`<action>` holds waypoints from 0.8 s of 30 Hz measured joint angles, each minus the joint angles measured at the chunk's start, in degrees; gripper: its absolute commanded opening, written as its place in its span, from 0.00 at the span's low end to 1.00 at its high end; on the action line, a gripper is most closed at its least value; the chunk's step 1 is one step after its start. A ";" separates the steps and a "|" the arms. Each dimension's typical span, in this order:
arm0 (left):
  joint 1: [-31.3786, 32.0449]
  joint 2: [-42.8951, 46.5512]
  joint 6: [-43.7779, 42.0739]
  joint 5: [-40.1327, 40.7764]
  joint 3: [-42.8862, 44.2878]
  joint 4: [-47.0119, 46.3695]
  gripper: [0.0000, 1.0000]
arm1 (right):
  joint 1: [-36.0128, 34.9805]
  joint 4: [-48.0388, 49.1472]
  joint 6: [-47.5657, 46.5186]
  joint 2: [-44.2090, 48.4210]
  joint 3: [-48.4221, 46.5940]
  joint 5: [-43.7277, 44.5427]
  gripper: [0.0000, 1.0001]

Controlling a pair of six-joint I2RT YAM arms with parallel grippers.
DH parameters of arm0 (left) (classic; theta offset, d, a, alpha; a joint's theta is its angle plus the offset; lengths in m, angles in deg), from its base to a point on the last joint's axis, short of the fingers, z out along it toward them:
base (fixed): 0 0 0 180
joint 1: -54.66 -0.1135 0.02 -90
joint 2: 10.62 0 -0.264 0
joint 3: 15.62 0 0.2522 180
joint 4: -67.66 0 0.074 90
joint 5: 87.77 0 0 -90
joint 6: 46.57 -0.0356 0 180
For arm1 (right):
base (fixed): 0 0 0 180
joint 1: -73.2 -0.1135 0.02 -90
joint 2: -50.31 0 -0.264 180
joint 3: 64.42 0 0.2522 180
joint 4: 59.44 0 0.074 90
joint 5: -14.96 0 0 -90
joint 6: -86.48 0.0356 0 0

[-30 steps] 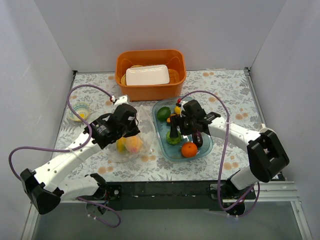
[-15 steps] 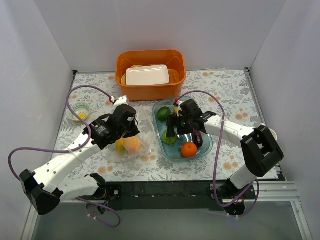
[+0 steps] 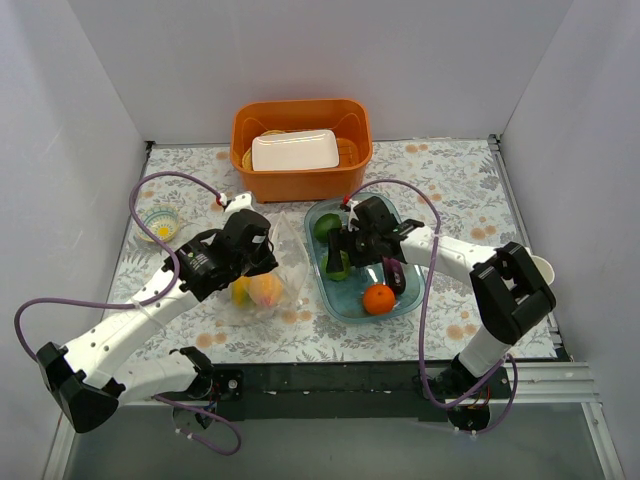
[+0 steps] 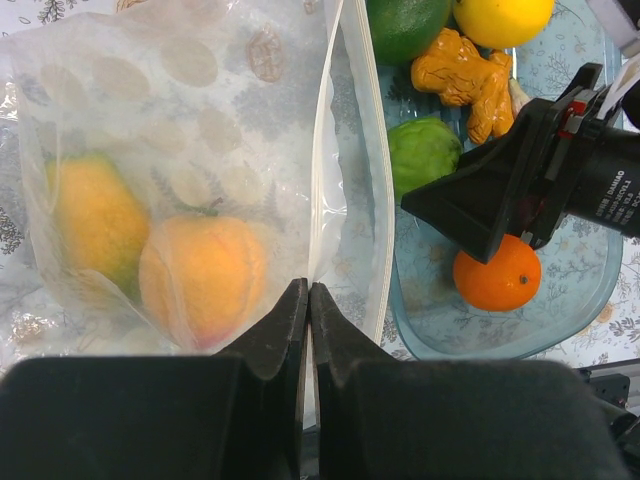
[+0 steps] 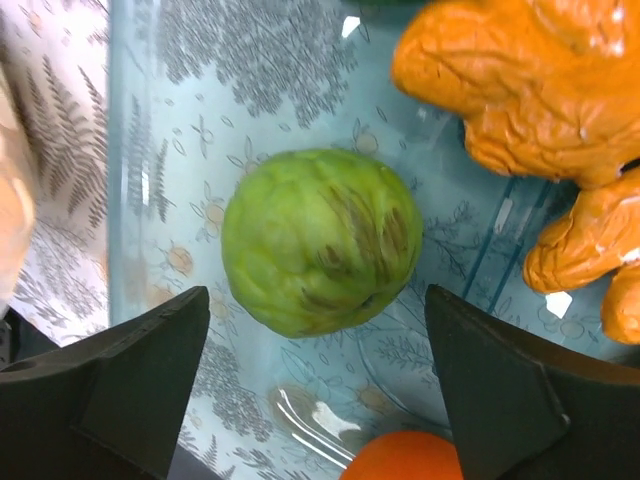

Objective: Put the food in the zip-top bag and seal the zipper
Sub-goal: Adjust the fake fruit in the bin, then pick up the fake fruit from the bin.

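The clear zip-top bag [image 3: 262,292] lies left of the blue tray [image 3: 415,292]. It holds a yellow-green mango [image 4: 90,222] and an orange-pink fruit [image 4: 200,280]. My left gripper [image 4: 308,292] is shut on the bag's whitish zipper strip [image 4: 326,150] at the mouth edge. My right gripper [image 5: 315,330] is open, straddling a bumpy green fruit [image 5: 320,240] in the tray, not touching it. In the top view it hovers [image 3: 338,258] at the tray's left side. An orange [image 3: 378,298], ginger [image 4: 465,75], lemon [image 4: 500,15] and dark green fruit [image 3: 327,226] also lie in the tray.
An orange basin [image 3: 300,178] with a white tray [image 3: 295,150] stands at the back. A small bowl [image 3: 160,222] sits far left. A white cup [image 3: 542,268] stands by the right arm. White walls close in three sides.
My right gripper has shifted left across the tray and now sits over the bumpy green fruit. My left gripper still holds the bag's edge, almost unmoved.
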 measured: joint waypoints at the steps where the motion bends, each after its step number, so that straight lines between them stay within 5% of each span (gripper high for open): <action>1: 0.00 0.00 0.00 0.02 0.00 0.02 0.00 | 0.00 0.33 0.02 0.00 -0.24 0.00 0.98; 24: 0.00 0.02 0.00 0.09 0.00 0.68 0.00 | -0.20 0.61 0.92 -6.47 -5.75 3.45 0.92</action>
